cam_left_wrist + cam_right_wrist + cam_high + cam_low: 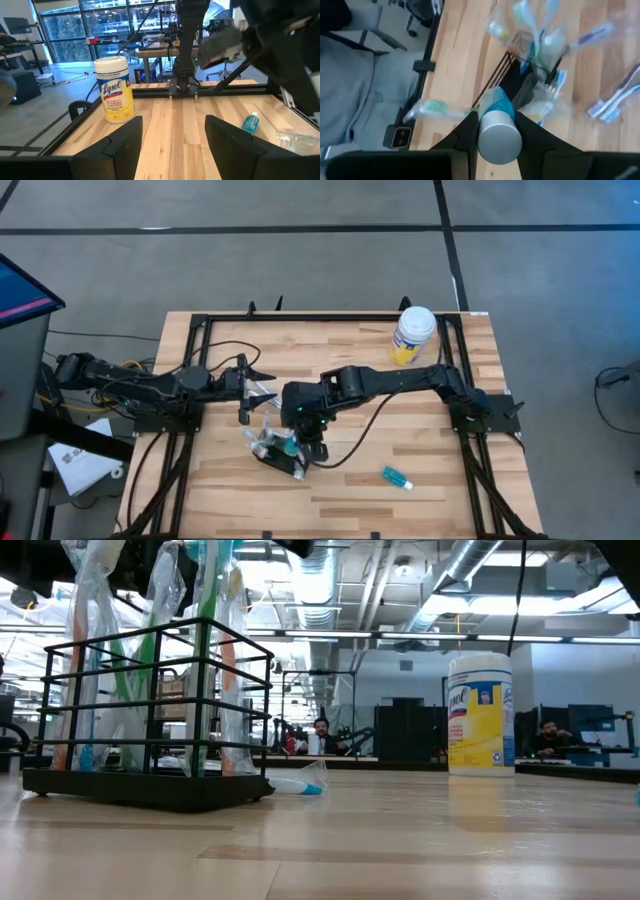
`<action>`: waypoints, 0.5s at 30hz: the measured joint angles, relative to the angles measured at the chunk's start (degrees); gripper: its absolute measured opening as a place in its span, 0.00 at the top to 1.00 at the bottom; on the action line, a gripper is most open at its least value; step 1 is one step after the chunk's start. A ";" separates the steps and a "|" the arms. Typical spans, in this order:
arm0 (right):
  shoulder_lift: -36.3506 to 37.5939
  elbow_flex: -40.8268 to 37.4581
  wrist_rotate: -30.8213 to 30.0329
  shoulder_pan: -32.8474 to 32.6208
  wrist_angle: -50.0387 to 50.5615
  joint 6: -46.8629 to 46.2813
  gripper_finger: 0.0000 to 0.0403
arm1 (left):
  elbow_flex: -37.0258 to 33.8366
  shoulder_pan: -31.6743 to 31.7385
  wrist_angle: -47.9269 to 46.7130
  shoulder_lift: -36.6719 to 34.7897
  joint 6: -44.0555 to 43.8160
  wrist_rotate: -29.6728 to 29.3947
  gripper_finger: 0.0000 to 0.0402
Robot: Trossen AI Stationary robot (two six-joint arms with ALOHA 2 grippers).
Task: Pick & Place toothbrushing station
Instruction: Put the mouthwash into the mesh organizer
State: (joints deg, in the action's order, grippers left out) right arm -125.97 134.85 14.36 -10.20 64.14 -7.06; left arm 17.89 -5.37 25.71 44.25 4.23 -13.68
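Right pincer (492, 131) pinching a silver-capped tube (498, 131) above toothbrushing station (280, 450), left pincer (172, 145) spread.

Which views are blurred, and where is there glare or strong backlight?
Right wrist view: motion blur smears the toothbrushes above the toothbrushing station. Left wrist view: the right arm is blurred; bright windows behind. Low view: ceiling lights backlight the station. High view: sharp, even light.

A Lysol wipes canister (414, 334), white-lidded with a yellow label, stands upright near the far right corner of the wooden table (430, 450). A small teal-capped bottle (396, 477) lies on its side toward the near right. Loose wrapped toothbrushes (612, 102) lie flat on the boards. Two seated people (322, 736) show beyond the table.
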 joint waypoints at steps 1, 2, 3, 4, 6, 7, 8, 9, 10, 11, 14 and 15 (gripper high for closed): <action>-0.07 -0.02 0.33 -0.06 0.00 0.14 0.80 | 0.00 0.00 0.07 0.00 0.00 -0.01 0.48; -0.35 -0.01 0.59 -0.16 -0.95 0.19 0.80 | 0.00 0.00 0.02 0.00 0.00 0.00 0.48; -1.00 0.16 0.75 -0.27 -2.12 0.28 0.80 | 0.00 0.00 -0.04 0.00 0.00 -0.01 0.48; -1.42 0.18 0.89 -0.29 -2.76 0.58 0.80 | 0.00 0.00 0.03 0.00 0.00 0.01 0.48; -2.07 -0.15 0.91 -0.33 -1.78 1.12 0.80 | 0.00 0.00 -0.01 0.00 -0.02 -0.01 0.48; -2.43 -0.15 0.96 -0.35 -2.54 1.40 0.80 | 0.00 0.00 0.00 0.00 -0.02 0.00 0.48; -2.67 -0.02 1.04 -0.35 -3.29 1.76 0.80 | 0.00 0.00 0.01 0.00 -0.02 0.00 0.48; -2.67 -0.02 1.06 -0.33 -3.24 2.16 0.80 | 0.00 0.00 0.01 0.00 -0.02 -0.01 0.48; -2.72 -0.02 1.06 -0.33 -2.91 2.56 0.80 | 0.00 0.00 0.01 0.00 -0.02 0.00 0.48; -2.78 -0.02 1.05 -0.33 -3.15 2.76 0.80 | 0.00 0.00 0.01 0.00 -0.02 0.01 0.48; -2.80 -0.02 0.84 -0.28 -3.77 3.48 0.80 | 0.00 0.00 0.01 0.00 -0.02 0.00 0.48; -2.80 -0.02 0.80 -0.28 -4.41 3.61 0.80 | 0.00 0.00 -0.02 0.00 -0.02 -0.01 0.48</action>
State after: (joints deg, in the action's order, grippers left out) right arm -128.77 134.82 15.16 -10.48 59.73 -3.45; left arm 17.89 -5.37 25.69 44.25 4.21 -13.69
